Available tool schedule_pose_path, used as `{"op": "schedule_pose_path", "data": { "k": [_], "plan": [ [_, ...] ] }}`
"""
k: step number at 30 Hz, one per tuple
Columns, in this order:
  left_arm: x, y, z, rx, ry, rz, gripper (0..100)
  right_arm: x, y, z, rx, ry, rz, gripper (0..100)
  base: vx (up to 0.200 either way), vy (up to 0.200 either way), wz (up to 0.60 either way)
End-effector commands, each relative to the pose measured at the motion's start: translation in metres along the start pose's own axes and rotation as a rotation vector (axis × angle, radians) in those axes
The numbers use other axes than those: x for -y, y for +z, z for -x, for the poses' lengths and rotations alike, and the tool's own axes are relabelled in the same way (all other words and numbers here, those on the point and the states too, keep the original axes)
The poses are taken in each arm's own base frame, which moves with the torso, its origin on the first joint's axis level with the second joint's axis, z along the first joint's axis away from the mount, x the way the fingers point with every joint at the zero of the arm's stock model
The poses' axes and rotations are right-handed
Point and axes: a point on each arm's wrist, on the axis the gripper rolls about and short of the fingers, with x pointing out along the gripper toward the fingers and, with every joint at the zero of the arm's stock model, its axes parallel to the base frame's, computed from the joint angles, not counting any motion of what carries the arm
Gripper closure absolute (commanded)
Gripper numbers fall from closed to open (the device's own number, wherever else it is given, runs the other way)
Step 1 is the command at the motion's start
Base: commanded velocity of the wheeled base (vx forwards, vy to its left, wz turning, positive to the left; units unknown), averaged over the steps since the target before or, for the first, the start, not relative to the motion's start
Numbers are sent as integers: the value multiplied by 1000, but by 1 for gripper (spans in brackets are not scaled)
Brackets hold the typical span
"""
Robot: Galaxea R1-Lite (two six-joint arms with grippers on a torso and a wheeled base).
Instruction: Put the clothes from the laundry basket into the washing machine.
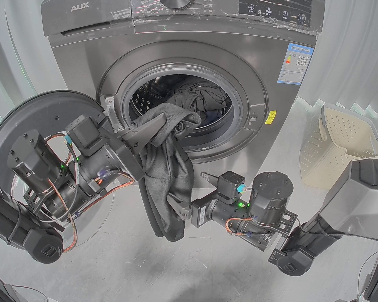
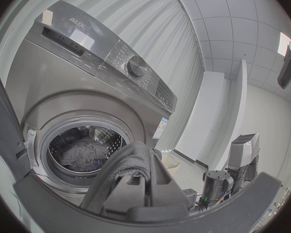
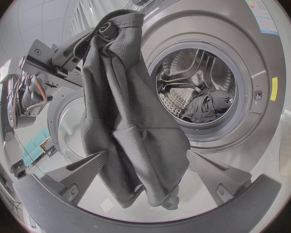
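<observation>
"What is everything standing on?"

"Just the floor [image 1: 155, 265], pale grey and glossy."

"And what sits on it?"

"The washer [image 1: 222, 47] stands straight on it, with its round door swung open to the left. The basket [image 1: 344, 147], cream and full of small holes, sits on the floor to the washer's right, near its front corner but apart from it."

A dark garment [image 3: 126, 114] hangs from my left end effector [image 3: 93, 41], between the spread fingers [image 3: 84, 170] of my right end effector [image 3: 147, 154]. Dark clothes [image 3: 207, 105] lie in the drum [image 3: 184, 78] of the washing machine [image 3: 216, 26] behind.
</observation>
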Motion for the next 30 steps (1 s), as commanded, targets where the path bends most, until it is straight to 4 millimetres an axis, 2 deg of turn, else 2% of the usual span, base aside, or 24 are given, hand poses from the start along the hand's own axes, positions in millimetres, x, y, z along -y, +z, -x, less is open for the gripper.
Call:
{"op": "schedule_pose_path", "data": {
  "k": [1,5,12,20,26,30],
  "plan": [
    [-1,0,0,-1,2,0,100,8,-1,1,-4,-24,0,0,0,0,0],
    [0,0,0,1,1,0,100,24,2,2,-1,-67,2,0,0,0,0],
    [1,2,0,7,-5,-2,100,31,-1,-1,-8,-85,3,0,0,0,0],
    [2,3,1,9,-8,0,100,42,-14,-11,-28,-107,16,0,0,0,0],
    [2,2,1,5,-7,-1,100,37,-22,-24,-25,-89,14,0,0,0,0],
    [1,-1,0,-3,-4,2,100,26,-12,-32,26,-60,13,0,0,0,0]
  ]
}}
